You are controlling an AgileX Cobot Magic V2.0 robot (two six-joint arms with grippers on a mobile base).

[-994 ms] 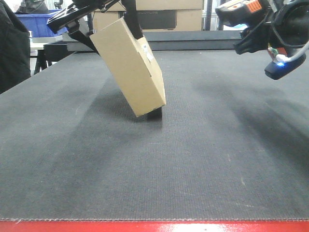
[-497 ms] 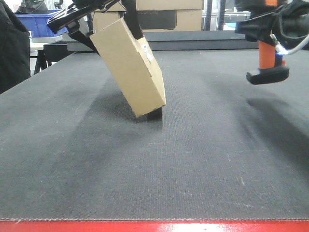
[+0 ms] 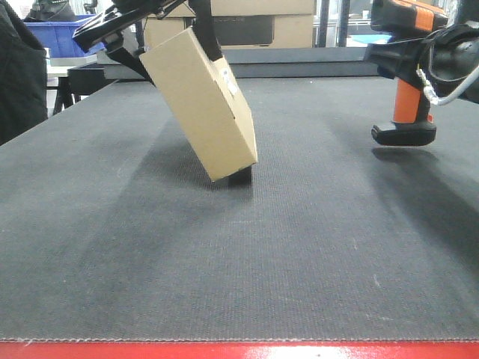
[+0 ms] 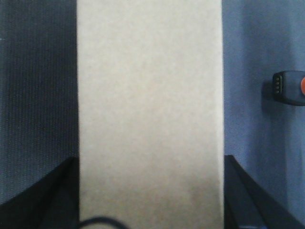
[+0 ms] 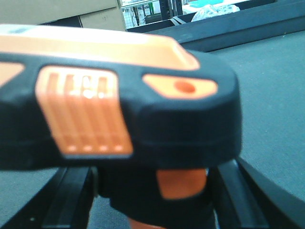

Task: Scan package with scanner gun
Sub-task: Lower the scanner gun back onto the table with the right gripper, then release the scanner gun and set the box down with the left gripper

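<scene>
- Your left hand [image 3: 165, 39] is in the upper left of the front view. It is pinching the package [image 3: 198, 105] by its top end, with one finger on either side.
- The package hangs tilted, its top leaning toward the left of the frame. Its lower corner is down at the table [image 3: 239, 269], left of centre, and you cannot tell whether that corner touches the mat.
- A small white label [image 3: 229, 79] shows on the face turned toward the right of the frame.
- In the left wrist view the tan box fills the middle of the picture. Dark fingers [image 4: 52, 191] sit tight against both of its long edges at the bottom.
- Your right hand [image 5: 152, 191] is clamped on the scanner gun [image 3: 404, 90], with its fingers flanking the orange handle at the bottom of the right wrist view.
- The scanner gun stands upright in the upper right of the front view, well apart from the package. Its flat black base is just above the table, with a thin shadow under it.
- Behind the table, a brown carton [image 3: 239, 30] with a dark cut-out sits at top centre, and a blue bin [image 3: 60, 34] sits at the upper left.
</scene>
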